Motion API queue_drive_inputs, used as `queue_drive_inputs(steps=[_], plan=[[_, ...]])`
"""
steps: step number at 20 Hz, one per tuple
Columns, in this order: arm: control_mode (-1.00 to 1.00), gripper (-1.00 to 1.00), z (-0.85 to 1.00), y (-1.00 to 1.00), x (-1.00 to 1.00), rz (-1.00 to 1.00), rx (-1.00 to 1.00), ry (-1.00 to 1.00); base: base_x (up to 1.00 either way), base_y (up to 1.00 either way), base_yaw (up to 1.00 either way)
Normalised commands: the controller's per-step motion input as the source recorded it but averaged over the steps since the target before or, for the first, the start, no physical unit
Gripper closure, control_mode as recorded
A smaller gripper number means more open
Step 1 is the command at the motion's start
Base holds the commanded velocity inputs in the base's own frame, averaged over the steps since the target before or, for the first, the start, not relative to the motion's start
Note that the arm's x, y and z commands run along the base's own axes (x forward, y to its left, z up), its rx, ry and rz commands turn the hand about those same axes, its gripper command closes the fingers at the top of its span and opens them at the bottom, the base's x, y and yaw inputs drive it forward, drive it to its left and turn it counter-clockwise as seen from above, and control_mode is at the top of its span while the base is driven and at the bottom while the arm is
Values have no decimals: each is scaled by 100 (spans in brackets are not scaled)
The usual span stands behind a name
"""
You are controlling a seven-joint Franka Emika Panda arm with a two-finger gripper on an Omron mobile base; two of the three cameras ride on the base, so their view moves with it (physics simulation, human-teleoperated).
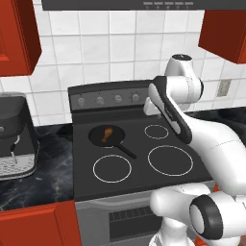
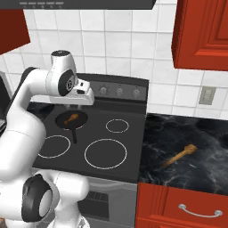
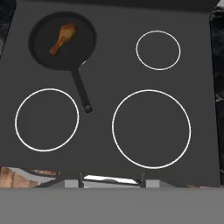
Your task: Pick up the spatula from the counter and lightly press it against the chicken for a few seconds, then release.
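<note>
wooden spatula (image 2: 179, 156) lies untouched on the dark tabletop (image 2: 200, 133) beside the stove (image 3: 109, 87), chicken (image 3: 63, 37) in the pan (image 3: 87, 48), gripper (image 2: 75, 105) above the stove, opening not discernible; pickup, press and release all outstanding.

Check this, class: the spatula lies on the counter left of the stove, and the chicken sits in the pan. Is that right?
No: the spatula lies on the counter right of the stove, as the right base view shows. The chicken sits in the pan.
</note>
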Motion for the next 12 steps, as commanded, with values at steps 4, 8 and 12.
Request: queue_drive_inputs(steps=[4, 8, 12], plan=[[-100, -100, 0, 0, -9, 0, 0, 0, 0, 0, 0], [-100, -100, 0, -3, -38, -1, 1, -5, 0, 0, 0], [-100, -100, 0, -2, -51, -1, 0, -15, 0, 0, 0]])
